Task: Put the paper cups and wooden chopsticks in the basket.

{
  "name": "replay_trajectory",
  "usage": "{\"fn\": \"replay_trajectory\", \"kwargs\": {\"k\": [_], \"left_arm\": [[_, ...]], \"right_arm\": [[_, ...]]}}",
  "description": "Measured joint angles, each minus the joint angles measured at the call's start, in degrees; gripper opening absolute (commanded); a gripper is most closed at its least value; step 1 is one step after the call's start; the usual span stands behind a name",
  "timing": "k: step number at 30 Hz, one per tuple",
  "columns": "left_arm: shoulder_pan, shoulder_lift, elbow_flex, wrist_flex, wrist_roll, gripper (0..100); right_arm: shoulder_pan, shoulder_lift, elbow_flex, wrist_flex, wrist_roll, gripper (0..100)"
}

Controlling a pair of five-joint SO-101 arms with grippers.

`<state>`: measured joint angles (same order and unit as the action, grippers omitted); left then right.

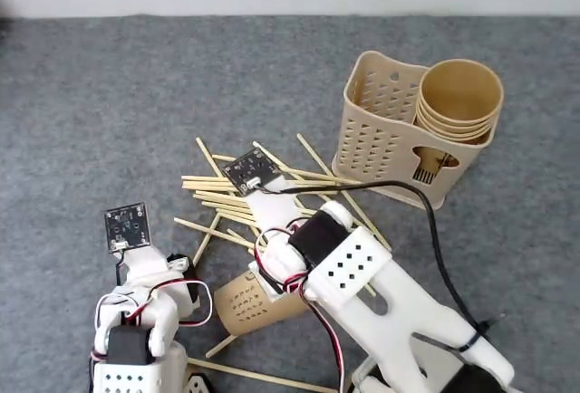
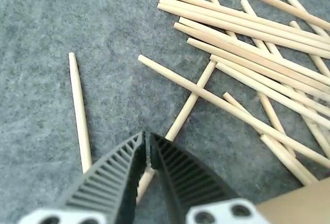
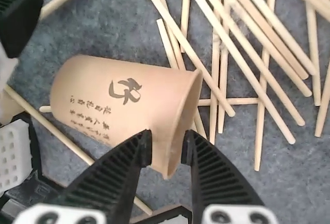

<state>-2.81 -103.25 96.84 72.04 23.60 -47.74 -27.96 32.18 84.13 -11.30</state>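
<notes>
One paper cup lies on its side on the grey table, mouth toward the chopsticks. My right gripper is open and straddles the lower part of the cup's rim. Several wooden chopsticks lie scattered between the arms and the basket. A stack of paper cups stands in the basket's right compartment. My left gripper is shut low over the table, and one chopstick passes beneath its tips.
A single chopstick lies apart beside the left gripper. Another chopstick lies at the front edge near the arm bases. A black cable runs from the right arm across the table. The other arm's dark finger shows beyond the cup.
</notes>
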Motion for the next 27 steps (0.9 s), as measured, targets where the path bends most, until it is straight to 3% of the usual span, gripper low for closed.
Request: {"fn": "replay_trajectory", "kwargs": {"k": [6, 10, 18, 27], "left_arm": [[0.0, 0.0, 0.0, 0.0, 0.0, 1], [0.0, 0.0, 0.0, 0.0, 0.0, 1], [0.0, 0.0, 0.0, 0.0, 0.0, 1], [0.0, 0.0, 0.0, 0.0, 0.0, 1]], "right_arm": [[0.0, -0.1, 1.3, -1.1, -0.1, 10.6], [0.0, -0.1, 1.3, -1.1, -0.4, 0.2], [0.4, -1.1, 1.3, -0.8, -0.4, 0.9], [0.1, -1.1, -16.9, 13.5, 5.1, 0.9]]}}
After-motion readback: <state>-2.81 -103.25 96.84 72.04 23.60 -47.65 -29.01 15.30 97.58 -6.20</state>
